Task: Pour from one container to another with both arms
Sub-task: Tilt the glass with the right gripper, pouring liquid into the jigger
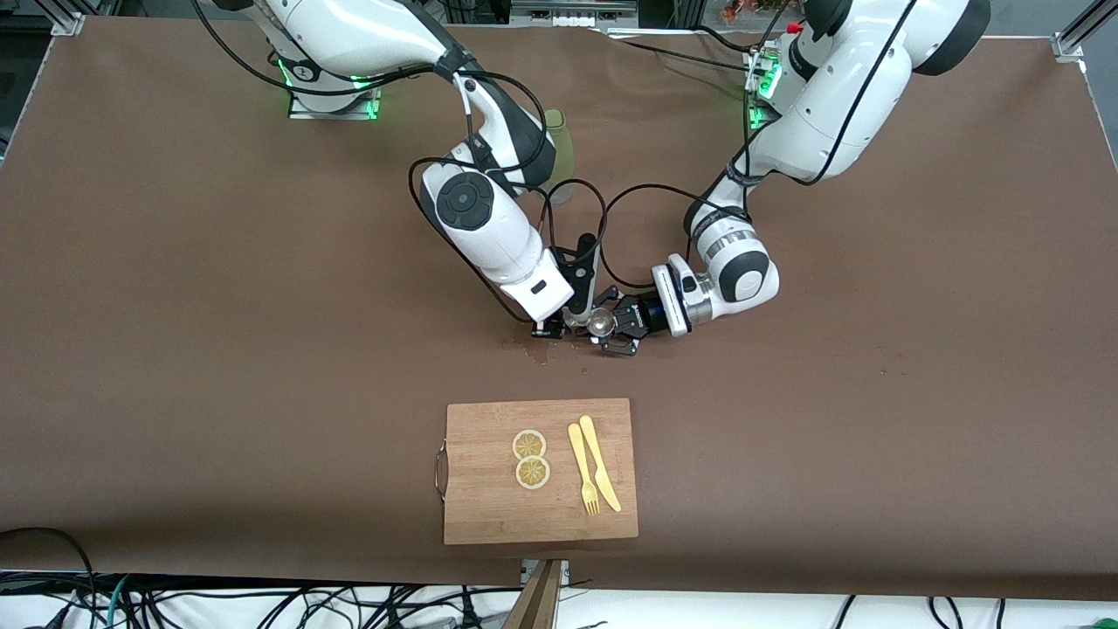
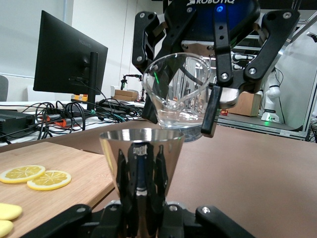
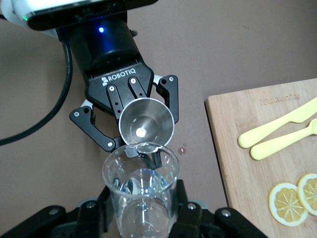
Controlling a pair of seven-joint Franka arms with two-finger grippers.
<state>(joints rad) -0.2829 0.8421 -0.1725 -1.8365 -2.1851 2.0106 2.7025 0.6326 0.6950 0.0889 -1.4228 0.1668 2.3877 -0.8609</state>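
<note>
Working across the front view from the right arm's end: the right end effector (image 1: 559,328) is low over the middle of the brown counter (image 1: 175,349), clenched on a clear glass measuring cup (image 3: 141,186). The cup is tipped with its spout toward the metal jigger (image 3: 147,124) and looks to be just touching the rim there. There's a little clear liquid sitting in the bottom of the glass, and I can't make out an actual stream.

Right beside it, the left end effector (image 1: 622,330) is gripping that jigger, a shiny steel cone held upright with its mouth open to the spout. A few drops (image 1: 533,349) are on the counter under where the two meet, so some has missed.

So my read is we're mid-pour, with both containers lined up lip to lip. The next move probably calls for tipping the glass a bit more while the jigger holds dead steady, then rolling the glass back upright before pulling apart. Go slow, because that cone is small and spills easily.

Nearer the front camera sits a wooden cutting board (image 1: 489,515) with two lemon slices (image 1: 530,459) plus a yellow plastic fork (image 1: 583,467) and knife (image 1: 600,461), well apart from the pour. A greenish bottle (image 1: 560,150) stands up near the right arm's elbow.
</note>
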